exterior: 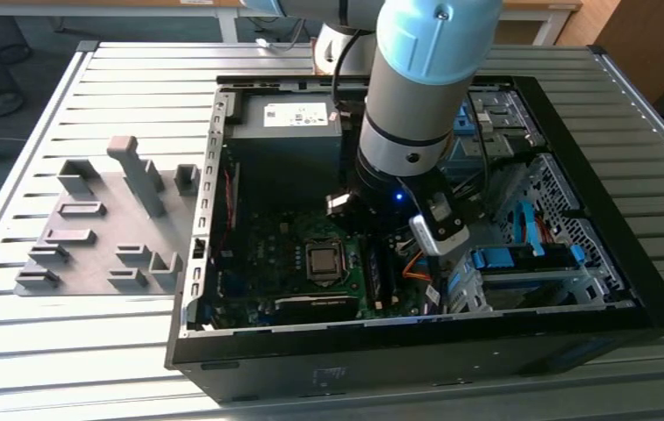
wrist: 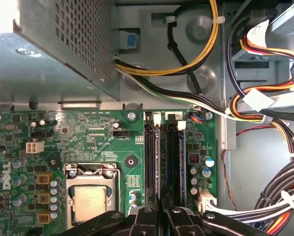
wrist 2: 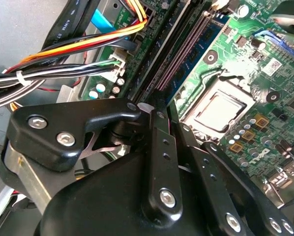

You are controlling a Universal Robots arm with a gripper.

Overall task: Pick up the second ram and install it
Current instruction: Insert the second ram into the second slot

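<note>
Pincer (wrist: 161, 214) fingers were drawn close together low over the memory slots, and they pinched a thin strip that stood on edge between them. That strip was the ram (wrist: 157, 162), seen edge-on as a narrow lilac-grey line. It ran straight out from the fingertips along the slot (wrist: 150, 157) it sat in. How deep it sat in that slot could not be told. In the second wrist view the pincer (wrist 2: 161, 115) showed as black linked bars, and the ram (wrist 2: 186, 49) stretched away from its tip as a band of fine dots.

Just beside the pincer, parallel to the ram, lay another dark slot (wrist: 172, 157). Near the pincer on the ram's other side sat the square metal processor socket (wrist: 90, 196), which the second wrist view also caught (wrist 2: 220, 110). All of these were on the green board (wrist: 88, 130). Past the far end of the slots, away from the pincer, stood a perforated grey metal box (wrist: 63, 44). A bundle of black, white, yellow and orange cables (wrist: 265, 206) passed near the pincer on the side away from the socket.

In the exterior view the arm (exterior: 419, 105) reached down into an open black case (exterior: 612, 298), which lay on a slatted metal worktop (exterior: 132, 70). Well apart from the pincer, outside the case toward the exterior view's left, a grey holder (exterior: 97, 254) with upright blocks rested on the worktop.
</note>
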